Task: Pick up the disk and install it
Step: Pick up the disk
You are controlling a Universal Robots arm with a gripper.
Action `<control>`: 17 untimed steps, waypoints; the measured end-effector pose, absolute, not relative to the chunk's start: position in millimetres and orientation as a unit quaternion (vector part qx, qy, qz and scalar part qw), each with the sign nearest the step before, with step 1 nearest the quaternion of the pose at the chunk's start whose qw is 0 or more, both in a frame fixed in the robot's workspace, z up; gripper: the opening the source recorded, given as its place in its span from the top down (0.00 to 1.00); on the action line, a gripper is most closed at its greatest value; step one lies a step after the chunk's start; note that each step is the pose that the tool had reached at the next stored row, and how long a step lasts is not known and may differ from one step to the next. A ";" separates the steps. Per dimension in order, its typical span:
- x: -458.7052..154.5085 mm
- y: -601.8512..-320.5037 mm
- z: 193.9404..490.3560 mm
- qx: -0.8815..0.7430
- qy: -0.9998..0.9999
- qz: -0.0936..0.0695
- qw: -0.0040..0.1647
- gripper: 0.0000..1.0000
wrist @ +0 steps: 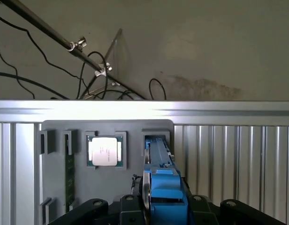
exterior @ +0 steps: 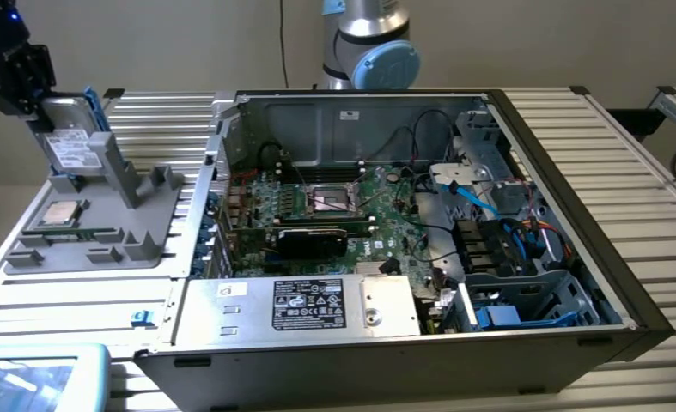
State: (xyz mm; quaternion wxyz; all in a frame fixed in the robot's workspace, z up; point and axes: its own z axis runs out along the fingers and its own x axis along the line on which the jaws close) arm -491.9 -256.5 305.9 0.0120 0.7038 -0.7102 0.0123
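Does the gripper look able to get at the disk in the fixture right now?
Likely yes: the gripper sits right atop the disk, which stands upright in the grey fixture, its top edge between the jaws. Nothing blocks it.

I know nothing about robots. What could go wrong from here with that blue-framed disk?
1. The gripper sits at the top of the disk, which stands upright in the grey holder. Lifted askew, it might jam in its slot.
2. The CPU chip lies close beside it in the same holder and could get knocked.
3. Loose cables inside the open computer case might snag the disk.
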 end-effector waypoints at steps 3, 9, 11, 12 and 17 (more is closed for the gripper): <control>-491.9 -256.5 307.4 0.704 -0.710 0.012 0.012 0.63; -491.9 -256.5 313.0 0.704 -0.710 0.013 0.011 0.63; -491.9 -256.5 315.2 0.704 -0.710 0.013 0.011 0.63; -491.9 -256.5 316.5 0.704 -0.710 0.013 0.011 0.63; -491.9 -256.5 320.3 0.704 -0.710 0.013 0.011 0.63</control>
